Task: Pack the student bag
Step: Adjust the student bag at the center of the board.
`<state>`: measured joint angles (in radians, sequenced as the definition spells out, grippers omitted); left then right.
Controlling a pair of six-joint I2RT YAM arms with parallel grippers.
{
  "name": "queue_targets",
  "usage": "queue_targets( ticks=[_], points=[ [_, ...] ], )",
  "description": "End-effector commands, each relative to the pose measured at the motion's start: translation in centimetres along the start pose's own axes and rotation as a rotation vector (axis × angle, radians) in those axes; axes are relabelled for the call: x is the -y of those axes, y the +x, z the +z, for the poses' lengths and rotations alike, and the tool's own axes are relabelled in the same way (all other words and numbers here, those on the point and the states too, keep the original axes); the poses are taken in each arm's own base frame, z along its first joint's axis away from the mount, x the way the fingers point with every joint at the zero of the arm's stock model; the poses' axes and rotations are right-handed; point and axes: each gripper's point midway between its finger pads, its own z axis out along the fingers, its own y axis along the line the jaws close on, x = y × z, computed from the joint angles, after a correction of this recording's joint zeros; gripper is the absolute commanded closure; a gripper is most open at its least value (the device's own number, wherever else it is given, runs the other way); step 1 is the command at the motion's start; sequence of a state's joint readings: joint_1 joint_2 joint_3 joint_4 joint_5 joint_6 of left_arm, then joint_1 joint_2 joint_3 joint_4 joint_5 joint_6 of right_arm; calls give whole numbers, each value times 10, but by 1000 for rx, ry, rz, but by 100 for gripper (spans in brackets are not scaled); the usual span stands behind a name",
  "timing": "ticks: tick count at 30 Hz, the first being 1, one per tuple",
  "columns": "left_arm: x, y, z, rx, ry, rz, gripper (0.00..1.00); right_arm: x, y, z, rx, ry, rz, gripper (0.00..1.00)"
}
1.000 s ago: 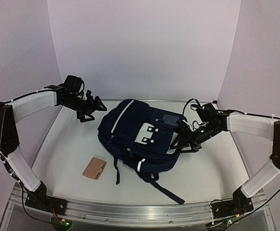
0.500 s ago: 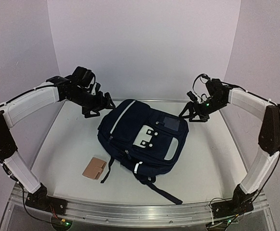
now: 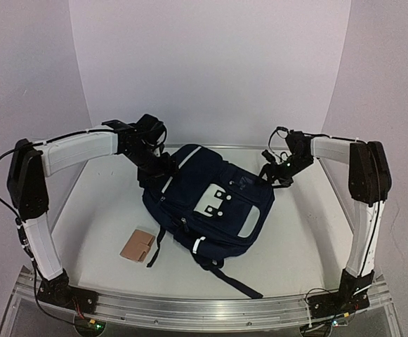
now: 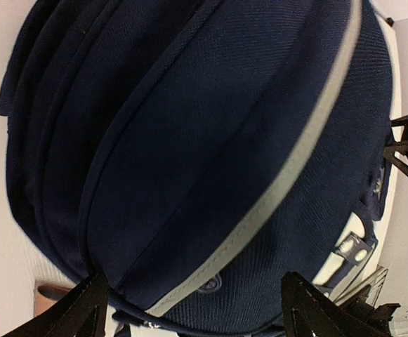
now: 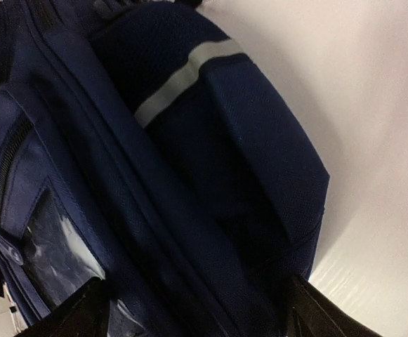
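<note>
Student bag (image 3: pixel 207 200) lies flat mid-counter (image 3: pixel 98 210) with no compartment visibly open, so packing looks barely started. Tan wallet-like case (image 3: pixel 137 246) sits loose on the counter near the bag's front-left (likely the thing to go in). Left jaws and right jaws both spread wide, gripping nothing, one at each far corner of the bag.

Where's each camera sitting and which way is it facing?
Top external: above, behind the bases, looking down; left arm, right arm, left tool and right tool flanking the backpack.
Left wrist: on its wrist, facing the backpack's piped side; own fingertips show.
Right wrist: likewise, facing its grey-striped pocket; own fingertips show.
All share the backpack.
</note>
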<state>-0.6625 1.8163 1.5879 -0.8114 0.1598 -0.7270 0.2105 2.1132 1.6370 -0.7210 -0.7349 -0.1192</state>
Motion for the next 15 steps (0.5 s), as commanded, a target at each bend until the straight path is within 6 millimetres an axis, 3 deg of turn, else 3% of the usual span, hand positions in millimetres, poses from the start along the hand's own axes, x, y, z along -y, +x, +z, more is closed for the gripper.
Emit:
queue_targets(
  ticks=[1, 4, 7, 11, 15],
  points=[
    [31, -22, 18, 8, 84, 60, 19, -34, 65, -3, -123, -94, 25, 29],
    [41, -25, 33, -12, 124, 83, 23, -54, 90, -12, -141, -129, 15, 45],
    [51, -27, 32, -13, 130, 125, 27, -65, 101, -26, -123, -129, -1, 48],
    [69, -22, -5, 88, 61, 269, 22, -66, 105, -41, -97, -63, -24, 34],
    [69, -11, -51, 181, 8, 374, 15, -73, 94, -61, -48, -21, -42, 16]
  ],
)
